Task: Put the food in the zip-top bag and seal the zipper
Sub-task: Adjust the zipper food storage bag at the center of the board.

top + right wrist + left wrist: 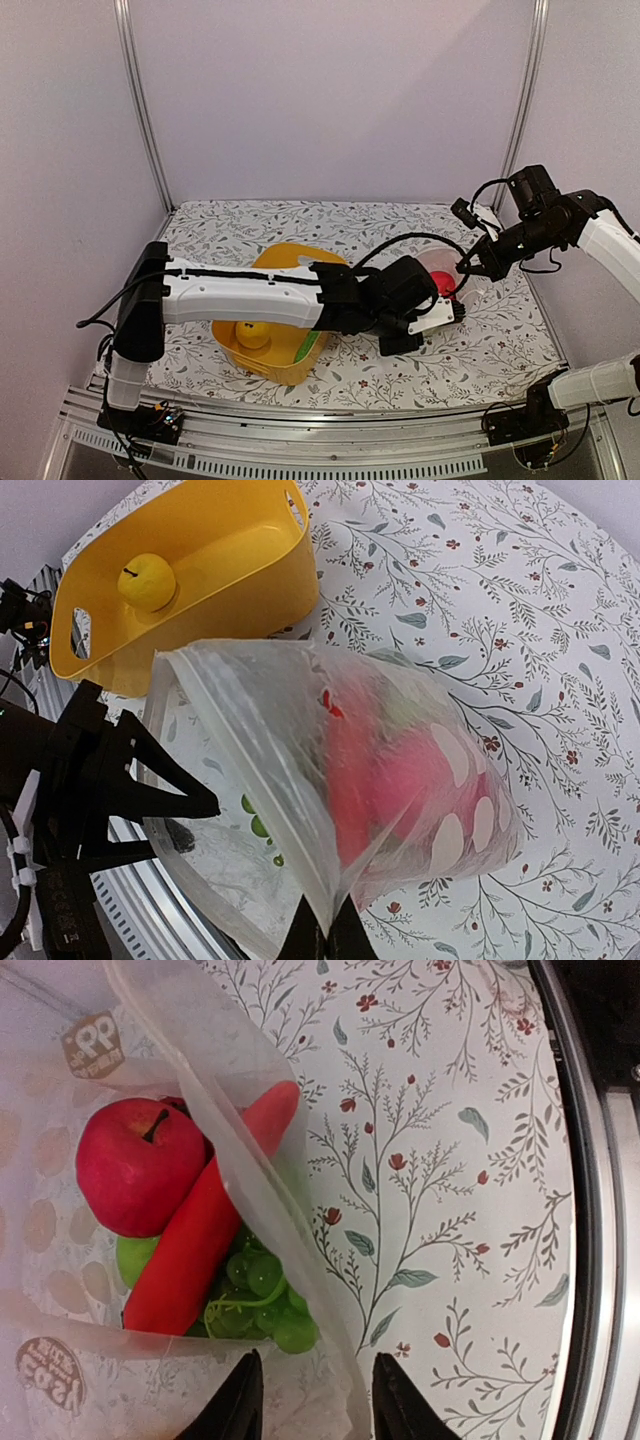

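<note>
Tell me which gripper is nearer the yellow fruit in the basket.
Left. The left gripper is at the mouth of the bag, on the side facing the yellow fruit; the right gripper pinches the bag's edge farther away.

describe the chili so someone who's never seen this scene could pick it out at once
On the floral table, right of the yellow basket as seen from above, a clear dotted bag is open. Inside it the chili lies beside a red apple and against green grapes. It is the only long, tapered thing there; its neighbours are all round.
</note>
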